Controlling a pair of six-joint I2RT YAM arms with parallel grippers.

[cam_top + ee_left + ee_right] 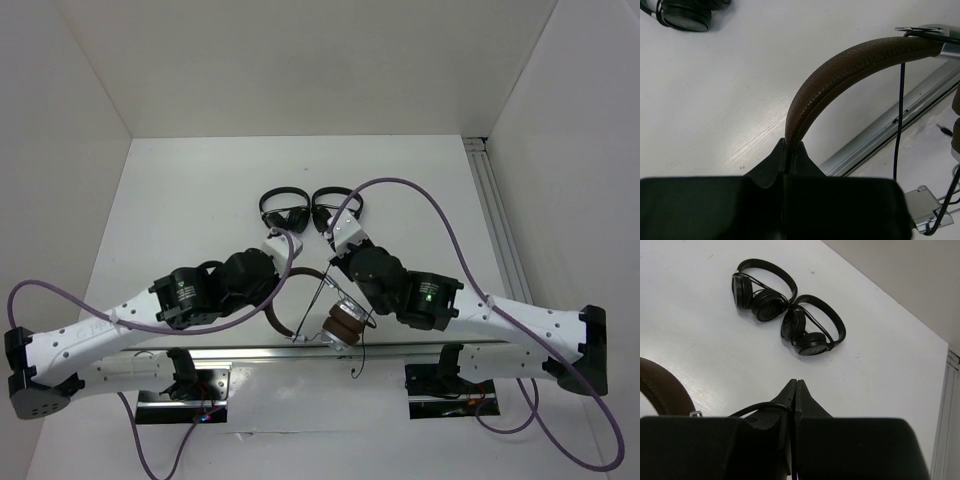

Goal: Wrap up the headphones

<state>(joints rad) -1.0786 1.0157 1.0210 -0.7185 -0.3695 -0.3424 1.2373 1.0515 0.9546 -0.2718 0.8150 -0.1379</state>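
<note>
The headphones are held up in the air at the near middle, with the brown headband (283, 322) arching left of the stacked silver-and-brown earcups (343, 326). My left gripper (272, 298) is shut on the headband (840, 70), which rises from between its jaws (787, 147). My right gripper (328, 264) is shut on the thin black cable (755, 407), which loops out of the left side of its closed jaws (796, 385). The cable (900, 125) hangs down from the headband's end. The headband's edge (665, 385) also shows in the right wrist view.
Two all-black folded headphones (283, 210) (335, 205) lie side by side beyond both grippers, and show in the right wrist view (760, 290) (812, 327). A metal rail (400, 350) runs along the near edge, and another (497, 210) runs along the right side. White walls enclose the table.
</note>
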